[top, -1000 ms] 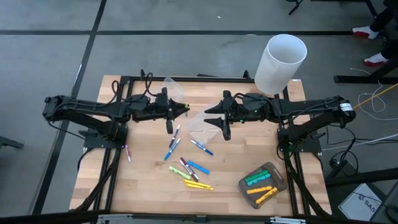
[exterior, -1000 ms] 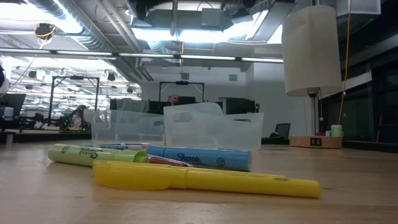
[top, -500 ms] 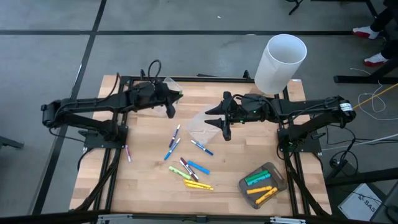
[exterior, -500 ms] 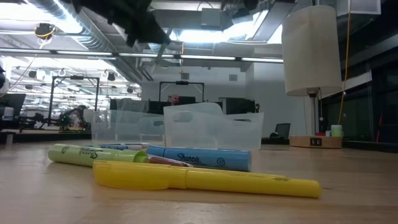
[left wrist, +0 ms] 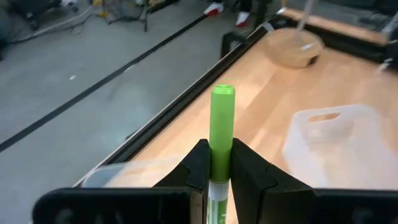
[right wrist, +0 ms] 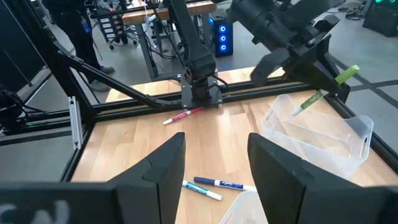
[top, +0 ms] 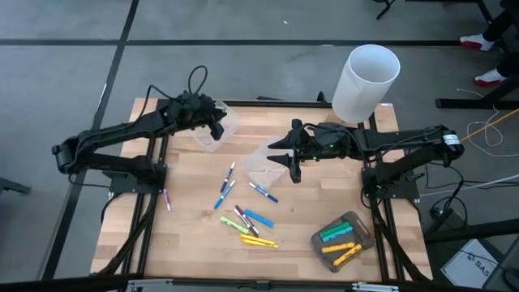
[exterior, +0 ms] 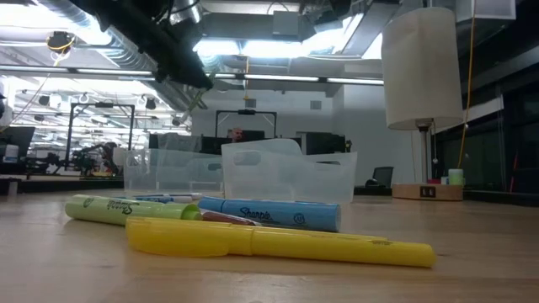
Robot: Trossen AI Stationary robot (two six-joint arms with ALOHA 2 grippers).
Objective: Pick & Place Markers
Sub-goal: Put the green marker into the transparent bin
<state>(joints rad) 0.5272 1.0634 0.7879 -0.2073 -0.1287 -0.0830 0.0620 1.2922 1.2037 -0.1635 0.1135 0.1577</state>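
My left gripper (top: 218, 131) is shut on a green marker (left wrist: 221, 127) above the clear tub (top: 212, 130) at the table's far left. The right wrist view shows that marker (right wrist: 323, 90) slanting over the tub (right wrist: 320, 134). My right gripper (top: 291, 167) hangs open and empty over a second clear tub (top: 261, 162) near the middle. Several loose markers (top: 247, 221) lie flat on the wooden table (top: 186, 243), and the low view shows a yellow one (exterior: 269, 240) closest. My left gripper pinches the green marker between its two fingers (left wrist: 198, 167), on the lower part of the green cap (left wrist: 221, 163). The marker lies across the fingers, with the cap end sticking out to one side. It is lifted clear, slanting above the tub.
A tall white cylinder (top: 366, 81) stands at the far right. A grey tray (top: 361, 229) near the right front holds green and yellow markers. A pink marker (top: 167, 199) lies by the left arm's base frame. The black frame rail (top: 268, 102) runs along the far edge.
My left gripper has swung from the middle of the table toward its far left, carrying the green marker, and now points out over the far-left tub, tipped more downward. It has stayed shut on the marker. The right arm has kept still.
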